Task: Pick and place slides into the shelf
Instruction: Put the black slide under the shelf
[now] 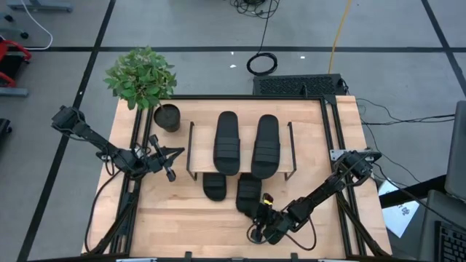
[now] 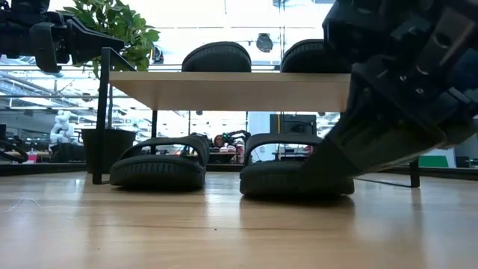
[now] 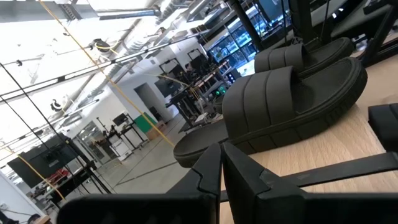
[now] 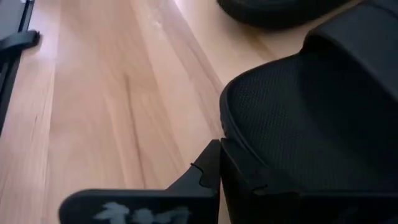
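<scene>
right fingers [image 4: 219,163] pressed together at a floor slide's [image 1: 248,193] toe, left fingers [image 1: 166,156] together beside the shelf [image 1: 191,149], plant [image 1: 142,76] behind

lower slides [image 1: 215,187] half hidden under shelf [image 1: 242,175]

Count, high view:

Slides: 4. Two on the shelf [image 1: 191,149] top board, at 12 o'clock from table centre: one [image 1: 227,142] and one [image 1: 266,145]. Two on the table [image 1: 182,225] under the shelf's front edge, toward 6 o'clock: one [image 1: 215,186] and one [image 1: 248,192].

Shelf: 1.

Potted plant [image 1: 143,80]: 1, at 10 o'clock.

Arms: 2, with one gripper each: left [image 1: 166,161] at 9 o'clock, right [image 1: 261,216] at 5 o'clock.
</scene>
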